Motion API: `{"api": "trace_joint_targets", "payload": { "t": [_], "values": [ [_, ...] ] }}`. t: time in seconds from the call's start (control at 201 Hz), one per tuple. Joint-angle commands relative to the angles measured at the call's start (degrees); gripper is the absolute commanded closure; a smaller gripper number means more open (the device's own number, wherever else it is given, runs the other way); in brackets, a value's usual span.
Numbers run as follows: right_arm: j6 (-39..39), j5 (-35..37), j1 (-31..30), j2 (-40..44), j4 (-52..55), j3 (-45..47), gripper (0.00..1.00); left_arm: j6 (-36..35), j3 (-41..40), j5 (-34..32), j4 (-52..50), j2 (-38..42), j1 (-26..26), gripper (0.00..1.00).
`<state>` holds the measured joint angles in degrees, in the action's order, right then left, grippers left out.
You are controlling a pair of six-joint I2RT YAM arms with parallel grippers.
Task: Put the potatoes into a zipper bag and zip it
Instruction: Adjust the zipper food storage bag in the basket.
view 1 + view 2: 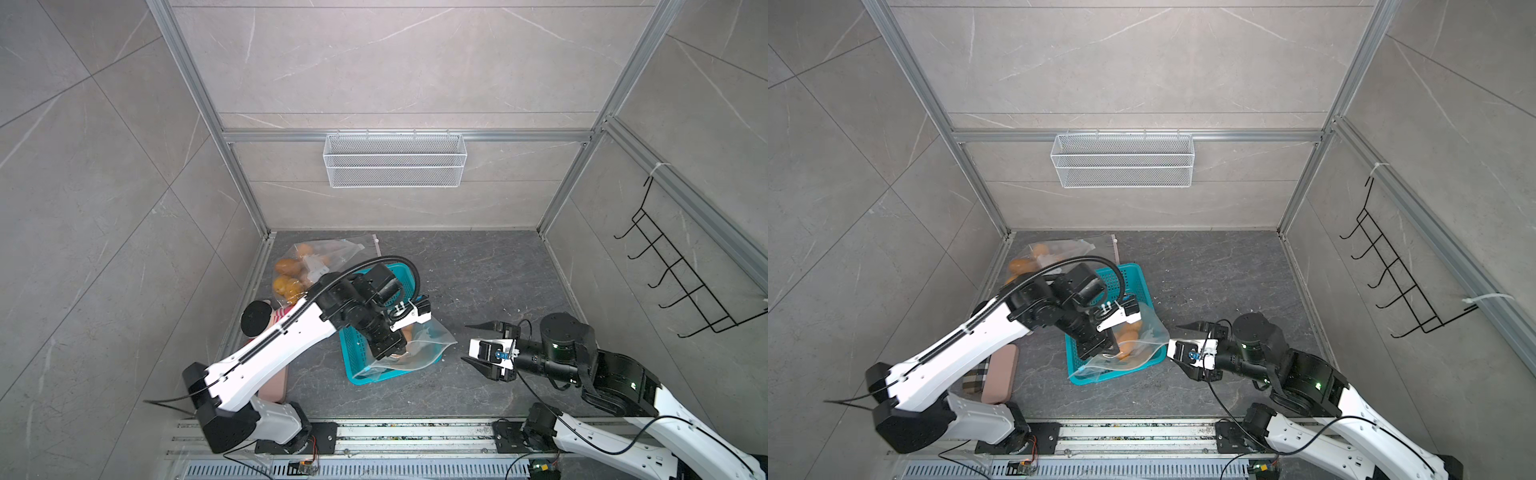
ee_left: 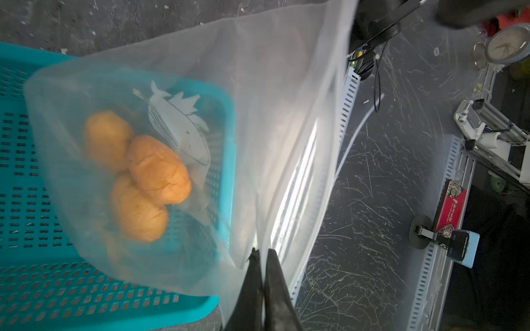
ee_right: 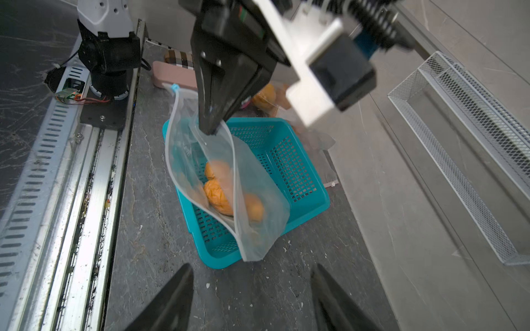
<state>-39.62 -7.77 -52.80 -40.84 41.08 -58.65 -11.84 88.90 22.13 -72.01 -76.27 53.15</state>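
A clear zipper bag point(image 1: 428, 345) point(image 1: 1144, 338) point(image 2: 258, 86) point(image 3: 258, 223) hangs partly lifted over a teal basket point(image 1: 374, 376) point(image 1: 1100, 376) point(image 2: 28, 286) point(image 3: 301, 172). Its mouth gapes open, and the blue slider point(image 3: 175, 86) sits at one end. Three orange potatoes point(image 2: 157, 169) point(image 3: 218, 195) point(image 1: 1127, 345) lie inside it. My left gripper point(image 1: 397, 355) point(image 1: 1106, 353) point(image 2: 262, 252) point(image 3: 210, 130) is shut on the bag's top edge. To the right of the bag, my right gripper point(image 1: 465, 342) point(image 1: 1175, 345) point(image 3: 251, 266) stands open and empty above the floor, pointing at the bag.
A second clear bag point(image 1: 307, 266) holding more potatoes point(image 1: 286, 266) lies at the back left. A pink case point(image 1: 1003, 374) and a plaid item point(image 1: 976, 378) sit by the left arm's base. A wire basket point(image 1: 395, 160) hangs on the back wall, a black hook rack point(image 1: 681, 270) on the right wall.
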Motion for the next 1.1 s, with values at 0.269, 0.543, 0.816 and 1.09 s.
{"api": "trace_joint_targets", "payload": {
  "t": [0.269, 0.543, 0.816, 1.09],
  "values": [
    [-5.8, -7.6, 0.2, -12.0, -0.5, -2.6, 0.37, -1.0, -2.5, 1.9, 3.1, 1.7, 0.1, 1.0],
    [-4.6, -9.5, 0.1, -12.9, -0.3, -2.2, 0.73, -0.8, -3.7, 0.5, 3.8, 3.9, 0.1, 1.0],
    [-4.4, -9.5, 0.1, -11.7, -0.4, -1.3, 1.0, -0.4, -4.6, -0.2, 4.3, 4.4, 0.1, 1.0],
    [2.4, -3.6, 0.2, -8.3, -13.5, 4.3, 1.0, 3.7, -4.2, -11.5, 7.1, 6.0, 0.0, 0.38]
  ]
}}
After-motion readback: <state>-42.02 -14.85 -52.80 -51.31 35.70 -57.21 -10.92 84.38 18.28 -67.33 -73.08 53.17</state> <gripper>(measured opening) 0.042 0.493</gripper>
